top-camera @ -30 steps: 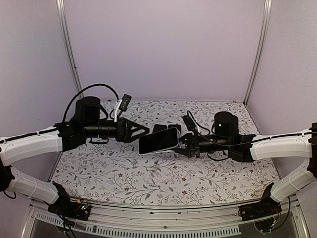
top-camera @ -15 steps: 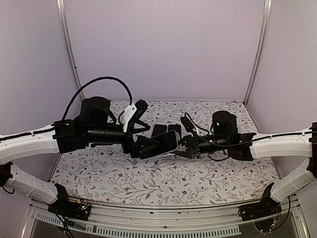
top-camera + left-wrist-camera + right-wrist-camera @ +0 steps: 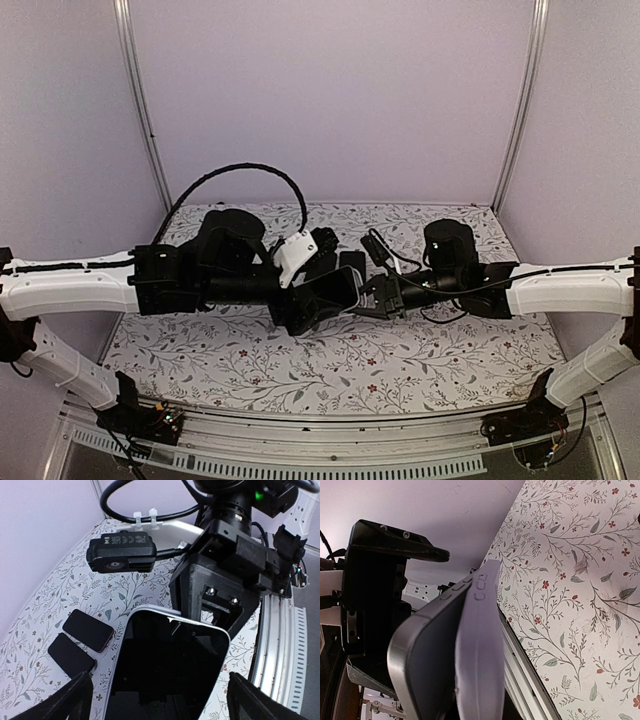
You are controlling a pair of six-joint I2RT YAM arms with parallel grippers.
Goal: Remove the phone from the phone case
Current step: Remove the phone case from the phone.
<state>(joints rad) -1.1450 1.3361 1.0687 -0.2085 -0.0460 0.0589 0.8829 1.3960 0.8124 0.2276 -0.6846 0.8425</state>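
The black-screened phone (image 3: pixel 165 665) sits in the clear lavender phone case (image 3: pixel 480 650) and is held in the air over the table's middle (image 3: pixel 332 293). My right gripper (image 3: pixel 368 296) is shut on the case's right end; it shows in the left wrist view (image 3: pixel 215 597). In the right wrist view the phone's metal edge (image 3: pixel 402 650) stands a little out of the case along one side. My left gripper (image 3: pixel 303 308) is open, its fingers (image 3: pixel 67 700) wide apart on either side of the phone's left end, not touching it.
Two small black glossy phones (image 3: pixel 322 262) (image 3: pixel 352 263) lie side by side on the floral table cloth (image 3: pixel 330 370) behind the held phone; both show in the left wrist view (image 3: pixel 87 630) (image 3: pixel 70 657). Lavender walls close in the back and sides.
My left arm has swung right and turned its wrist, bringing its open jaws around the phone's left end. My right gripper has kept its hold, nearly still.
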